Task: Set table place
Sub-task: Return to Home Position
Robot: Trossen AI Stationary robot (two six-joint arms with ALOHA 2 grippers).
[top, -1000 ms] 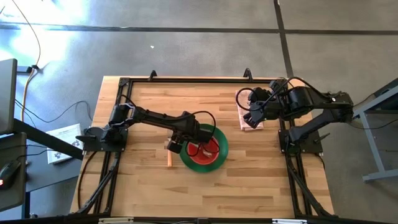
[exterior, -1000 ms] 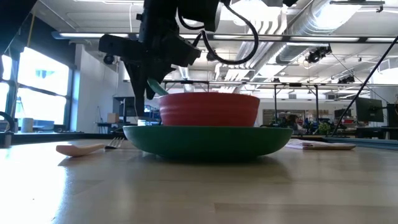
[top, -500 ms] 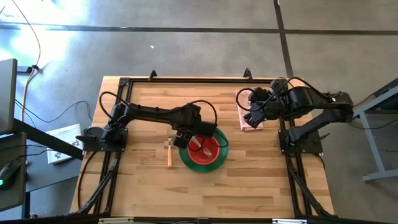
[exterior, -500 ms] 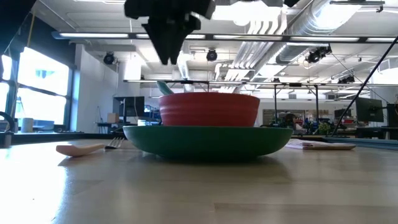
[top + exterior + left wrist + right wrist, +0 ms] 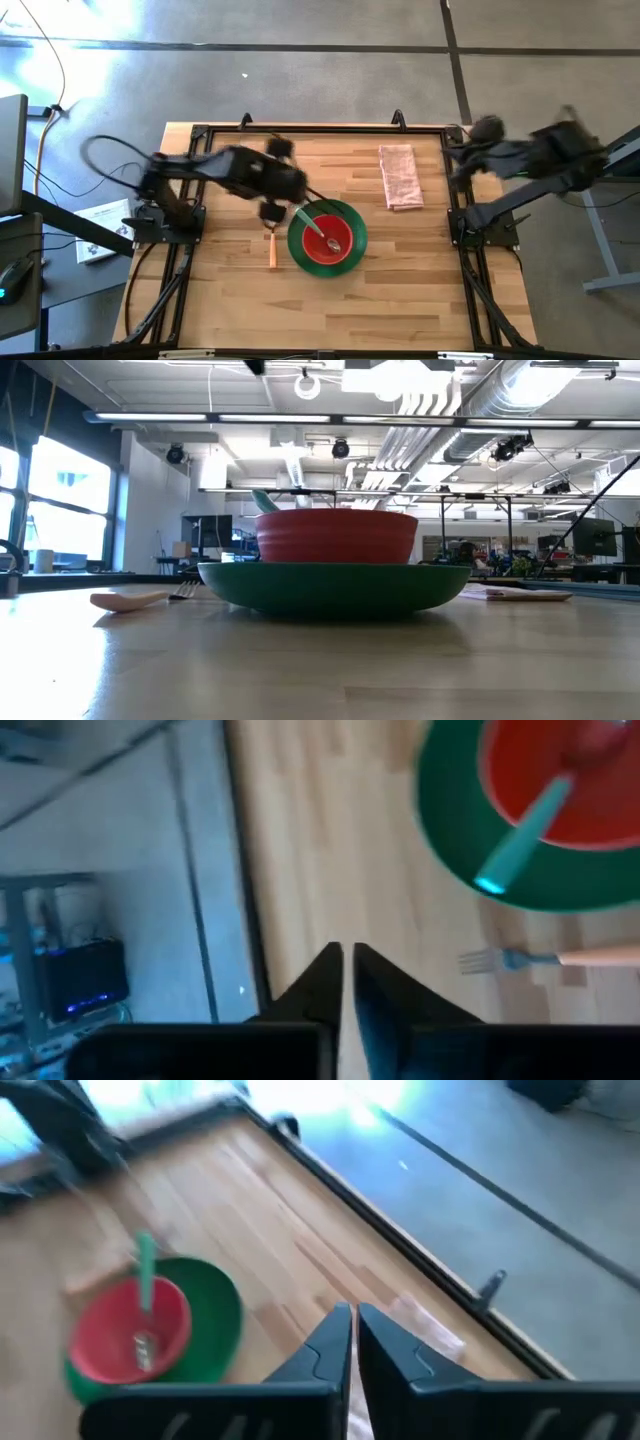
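Note:
A red bowl [image 5: 329, 238] stands in a green plate [image 5: 352, 222] on the table [image 5: 240, 310]. A spoon with a teal handle [image 5: 522, 832] lies in the bowl, its handle leaning out over the rim. A fork with a wooden handle [image 5: 272, 250] lies left of the plate. A pink napkin [image 5: 400, 177] lies flat at the far right. My left gripper [image 5: 270, 212] hangs shut above the table, left of the plate, holding nothing. My right gripper [image 5: 460, 155] is shut and empty at the table's right rail, past the napkin.
Black rails [image 5: 196, 190] edge the tabletop, and both arm bases stand on them. Bare wood lies near the front edge. In the low view the plate [image 5: 335, 586] and bowl [image 5: 337, 535] fill the middle, with the fork [image 5: 135, 598] left and the napkin [image 5: 515, 594] right.
My left gripper has risen almost straight up off the spoon's handle at the bowl; the spoon stays in the bowl. My right gripper has left the napkin and drawn back toward the right edge; the napkin lies uncovered.

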